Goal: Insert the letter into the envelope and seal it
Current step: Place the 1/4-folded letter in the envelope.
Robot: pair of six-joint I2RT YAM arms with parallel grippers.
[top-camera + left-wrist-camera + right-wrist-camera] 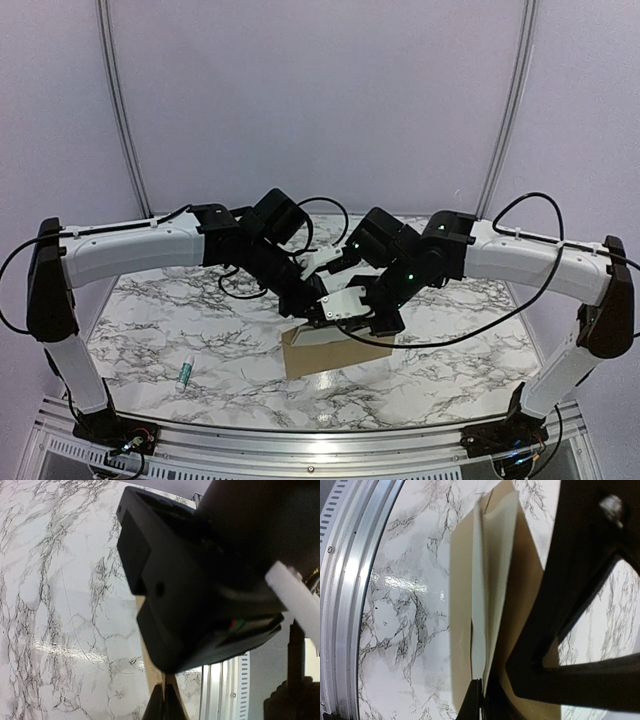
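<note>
So both arms are folded in over the middle of the marble table [150, 320] and my two claws are basically nose to nose above the envelope [320, 358]. It sits a bit toward the near side, tan and flat, with one corner kicked toward the left. My left claw [162, 700] is clenched: in its own camera the two fingers are pressed together with only a hairline between them, and they're pinching the brown edge of the envelope, which runs up and away as a thin tan strip. Most of that view is blocked by the black housing of my right arm [200, 580], so I can't see much else from there. My right claw [479, 695] is clamped down too, and what it's got is the letter [495, 570]. The pale cream sheet tapers straight down into the fingertips and stands on edge along the envelope, with brown paper showing on both sides of it. I honestly can't tell from this angle whether the sheet is tucked into the pocket or just lying against it. No border or ruled lines show on the visible face, only plain pale paper. The black frame of my left arm [580, 605] crosses the right side of that view, just beside the envelope. Over on the left part of the table, well apart from everything, lies a small white tube with a green end [185, 374], and the metal rail [320, 445] runs along the near edge.
</note>
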